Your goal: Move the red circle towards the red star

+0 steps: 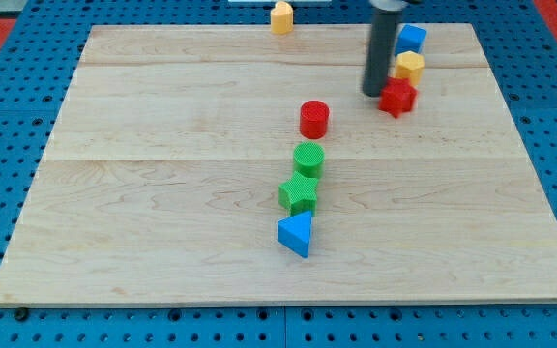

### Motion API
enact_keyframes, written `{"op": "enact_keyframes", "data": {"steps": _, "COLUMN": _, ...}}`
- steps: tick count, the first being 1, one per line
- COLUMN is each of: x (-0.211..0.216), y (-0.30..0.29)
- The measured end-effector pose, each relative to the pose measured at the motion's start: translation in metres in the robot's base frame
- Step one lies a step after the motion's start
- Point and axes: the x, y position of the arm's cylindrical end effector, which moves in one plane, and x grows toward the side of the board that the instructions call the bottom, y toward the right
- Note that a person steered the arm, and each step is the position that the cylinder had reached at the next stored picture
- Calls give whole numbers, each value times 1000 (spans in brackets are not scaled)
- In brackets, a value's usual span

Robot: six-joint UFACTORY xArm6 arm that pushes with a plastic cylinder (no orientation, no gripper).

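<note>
My tip (373, 93) has no jaws to open or close; it is a bare rod end resting on the board in the upper right of the frame, just left of the red star (397, 98) and seemingly touching or nearly touching it. Directly above the star sits a yellow block (409, 66), and above that a blue block (412, 39), the three forming a short column.

The red circle (314, 119) lies lower and to the left, near the frame's centre, apart from both the tip and the star. Below it run a green circle (308, 159), a green star (299, 194) and a blue triangle (296, 234). Another yellow block (280, 17) sits at the wooden board's (143, 213) top edge.

By my judgement the task is barely begun: the gap between circle and star stands open, and the tip is on the wrong side, needing to get round to the circle's lower left before pushing.
</note>
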Motion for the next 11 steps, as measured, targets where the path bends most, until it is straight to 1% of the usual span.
{"op": "enact_keyframes", "data": {"steps": 1, "x": 1, "y": -53}}
{"op": "enact_keyframes", "data": {"steps": 2, "x": 55, "y": -32}}
{"op": "enact_keyframes", "data": {"steps": 3, "x": 50, "y": -47}}
{"op": "enact_keyframes", "data": {"steps": 4, "x": 20, "y": -66}}
{"op": "enact_keyframes", "data": {"steps": 5, "x": -33, "y": -106}}
{"op": "enact_keyframes", "data": {"steps": 6, "x": 25, "y": -162}}
{"op": "enact_keyframes", "data": {"steps": 7, "x": 63, "y": -116}}
{"op": "enact_keyframes", "data": {"steps": 8, "x": 73, "y": -24}}
{"op": "enact_keyframes", "data": {"steps": 9, "x": 74, "y": -86}}
{"op": "enact_keyframes", "data": {"steps": 10, "x": 44, "y": -122}}
{"op": "enact_keyframes", "data": {"steps": 11, "x": -1, "y": -81}}
